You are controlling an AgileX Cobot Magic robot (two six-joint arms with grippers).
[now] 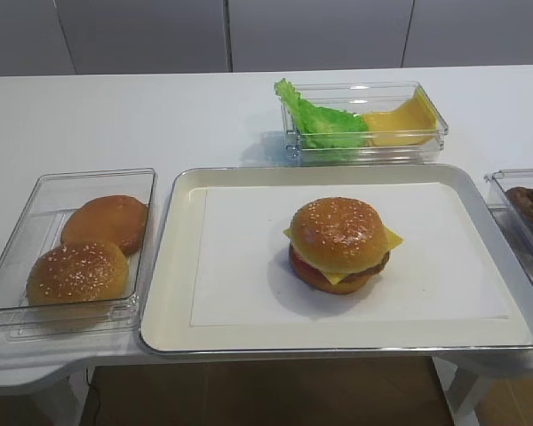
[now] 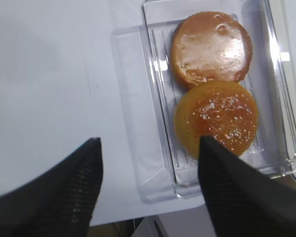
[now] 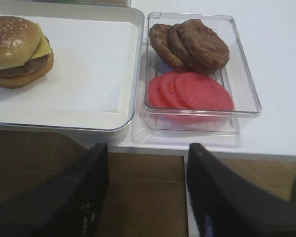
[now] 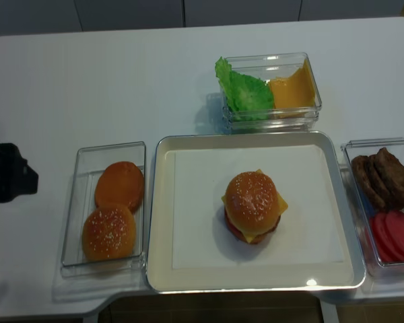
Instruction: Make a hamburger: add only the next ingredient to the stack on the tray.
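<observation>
The hamburger [image 1: 340, 244] stands in the middle of the cream tray [image 1: 173, 293], and a seeded golden bun top [image 1: 338, 229] caps the stack, above the overhanging yellow cheese [image 1: 393, 238]. Neither gripper touches it. In the left wrist view my left gripper [image 2: 150, 143] is open and empty above the white table, just left of a clear bin holding a second seeded bun [image 2: 217, 116] and a smooth bun [image 2: 211, 47]. The high realsense view shows part of the left arm [image 4: 7, 173] at the left edge. My right gripper [image 3: 148, 148] is open and empty, out past the table's front edge.
The bun bin [image 1: 35, 222] lies left of the tray. A bin with lettuce and cheese [image 1: 364, 124] stands behind the tray. To the tray's right, another bin [image 4: 361, 222] holds brown patties [image 3: 190, 44] and red tomato slices [image 3: 192, 91].
</observation>
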